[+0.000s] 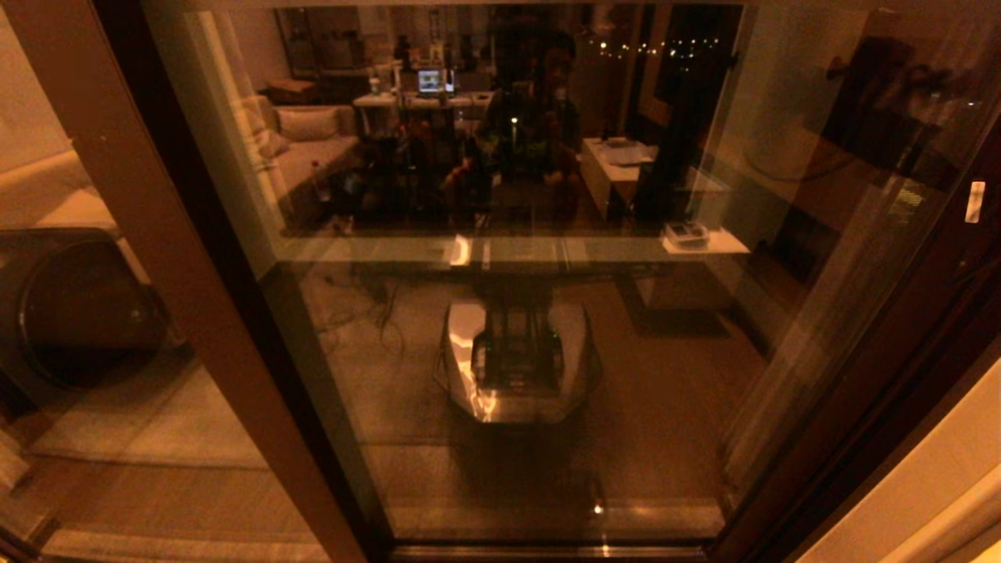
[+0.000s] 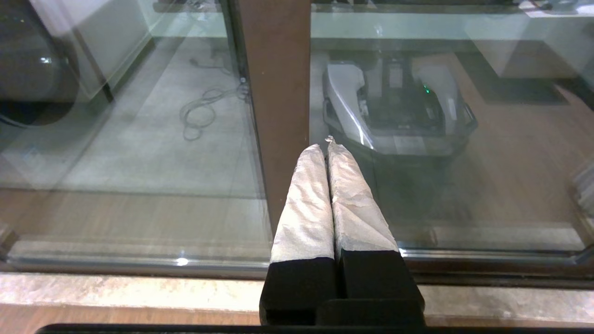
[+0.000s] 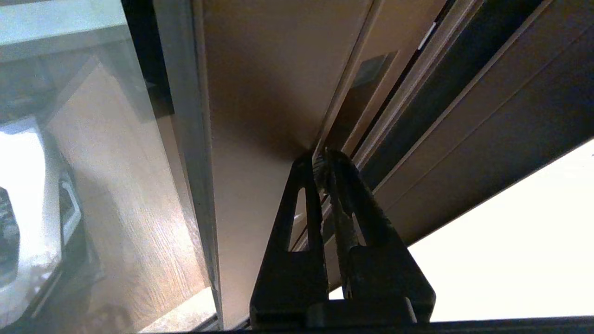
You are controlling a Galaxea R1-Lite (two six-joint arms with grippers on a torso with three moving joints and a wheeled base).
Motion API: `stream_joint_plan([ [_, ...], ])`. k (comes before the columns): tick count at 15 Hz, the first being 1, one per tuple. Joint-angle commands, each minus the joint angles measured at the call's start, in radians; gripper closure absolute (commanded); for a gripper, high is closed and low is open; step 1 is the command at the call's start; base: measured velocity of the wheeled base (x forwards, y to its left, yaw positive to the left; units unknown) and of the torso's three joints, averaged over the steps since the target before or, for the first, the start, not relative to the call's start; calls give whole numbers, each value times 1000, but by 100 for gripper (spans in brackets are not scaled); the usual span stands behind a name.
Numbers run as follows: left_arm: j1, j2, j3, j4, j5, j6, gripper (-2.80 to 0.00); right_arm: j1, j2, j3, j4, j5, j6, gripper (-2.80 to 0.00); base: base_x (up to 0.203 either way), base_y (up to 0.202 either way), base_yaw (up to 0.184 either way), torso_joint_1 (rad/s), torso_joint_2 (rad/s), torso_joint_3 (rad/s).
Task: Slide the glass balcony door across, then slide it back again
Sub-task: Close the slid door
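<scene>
We face the glass balcony door [image 1: 516, 258], a tall reflective pane in a brown frame that fills most of the head view. Its glass mirrors a lit room and our own grey base. A brown upright [image 1: 180, 274] bounds the pane on our left, and beyond it lies another glass pane [image 1: 86, 328]. On our right the door's dark brown upright [image 1: 931, 313] runs to the floor and carries a small white label [image 1: 974, 202].

The right gripper [image 3: 322, 160] has its dark fingers pressed together, holding nothing, with their tips at the edge of that right-hand upright where it meets the outer frame tracks [image 3: 464, 106]; whether they touch it we cannot tell. A dark recess [image 3: 371, 69] is visible farther up the upright. A pale wall [image 3: 501, 250] lies just past the tracks.

The left gripper [image 2: 328, 146] hangs low near the bottom sill [image 2: 139, 292], its wrapped fingers [image 2: 306, 204] closed together and empty, pointing at the left upright.

Neither arm shows in the head view.
</scene>
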Motion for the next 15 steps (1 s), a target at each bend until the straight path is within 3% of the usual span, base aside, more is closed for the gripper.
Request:
stream_joint_plan([
  [1, 0, 0, 0, 0, 0, 0, 0, -5, 9, -6, -8, -2, -1, 0, 0, 0, 0, 0, 0, 0],
  [15, 0, 0, 0, 0, 0, 0, 0, -36, 34, -37, -8, -2, -3, 0, 0, 0, 0, 0, 0, 0],
])
